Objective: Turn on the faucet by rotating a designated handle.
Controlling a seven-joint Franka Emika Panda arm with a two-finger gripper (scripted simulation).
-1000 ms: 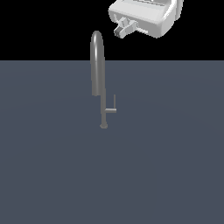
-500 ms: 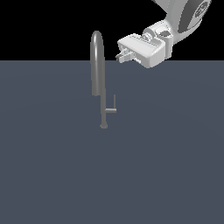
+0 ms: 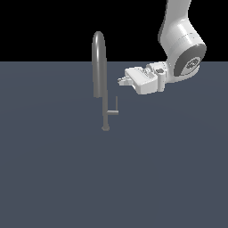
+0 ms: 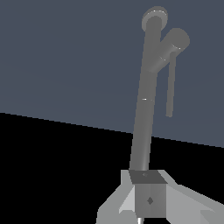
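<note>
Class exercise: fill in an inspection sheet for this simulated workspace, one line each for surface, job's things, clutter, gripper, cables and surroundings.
Surface: flat dark blue-grey floor, bare around the faucet.
Job's things: faucet upright; handle sticks out toward the exterior view's right, rod pointing up.
Clutter: nothing seen.
Gripper: gripper above the handle, beside the spout, touching nothing; jaw state unclear.
Cables: nothing seen.
Surroundings: black background, white arm.

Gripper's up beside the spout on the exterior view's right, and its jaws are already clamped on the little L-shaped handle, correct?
Not quite. The gripper is beside the faucet spout on the exterior view's right, but it is not on the handle. The exterior view shows the handle lower down the stem, apart from the gripper, with nothing gripping it.
</note>
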